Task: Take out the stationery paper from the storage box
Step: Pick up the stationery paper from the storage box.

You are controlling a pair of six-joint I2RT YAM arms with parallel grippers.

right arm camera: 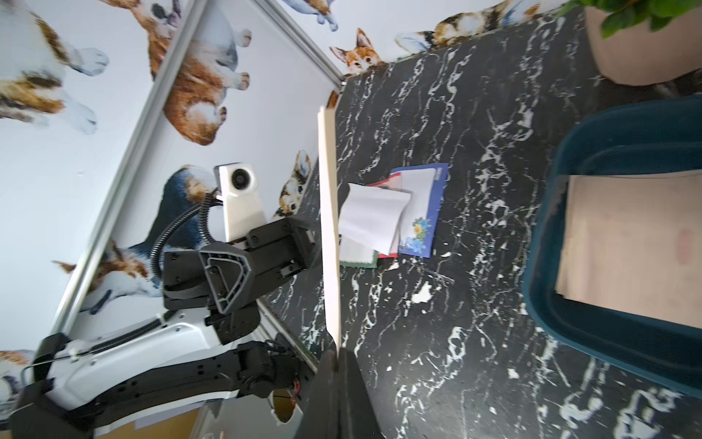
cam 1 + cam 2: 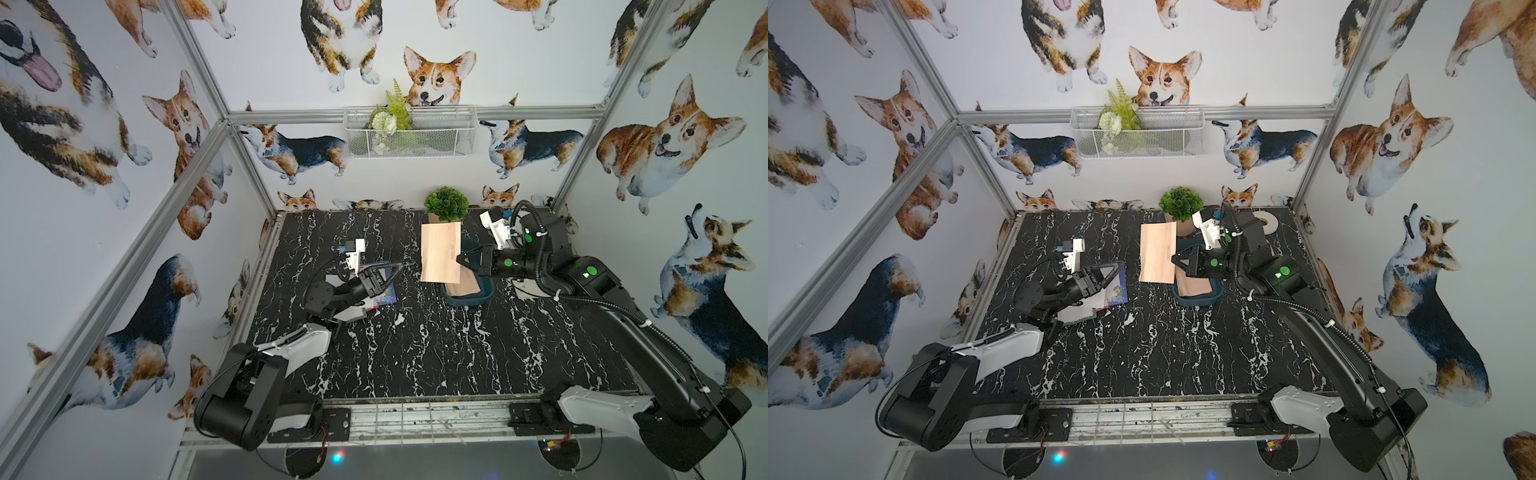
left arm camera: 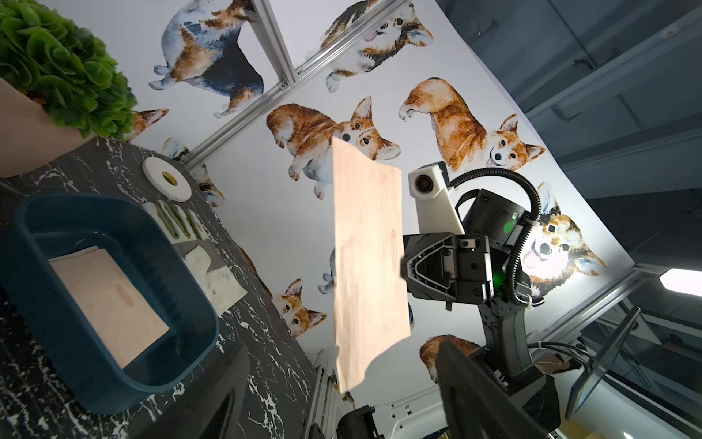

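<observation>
My right gripper (image 2: 459,259) (image 2: 1173,261) (image 1: 336,357) is shut on one edge of a peach-tan sheet of stationery paper (image 2: 440,251) (image 2: 1157,253) (image 3: 366,258) (image 1: 328,228). It holds the sheet up in the air over the left end of the dark teal storage box (image 2: 469,302) (image 3: 114,384) (image 1: 607,342). More peach sheets (image 3: 106,296) (image 1: 626,243) lie flat inside the box. My left gripper (image 2: 395,272) (image 2: 1115,270) (image 3: 343,346) hangs open and empty, its tips a short way left of the raised sheet. Under it a loose pile of white, navy-floral, red and green sheets (image 2: 1117,291) (image 1: 399,213) lies on the table.
A potted green plant (image 2: 445,203) stands just behind the box. A white tape roll (image 3: 167,184) and some flat pale sheets lie on the table to the right of the box. A white wire basket (image 2: 409,133) hangs on the back wall.
</observation>
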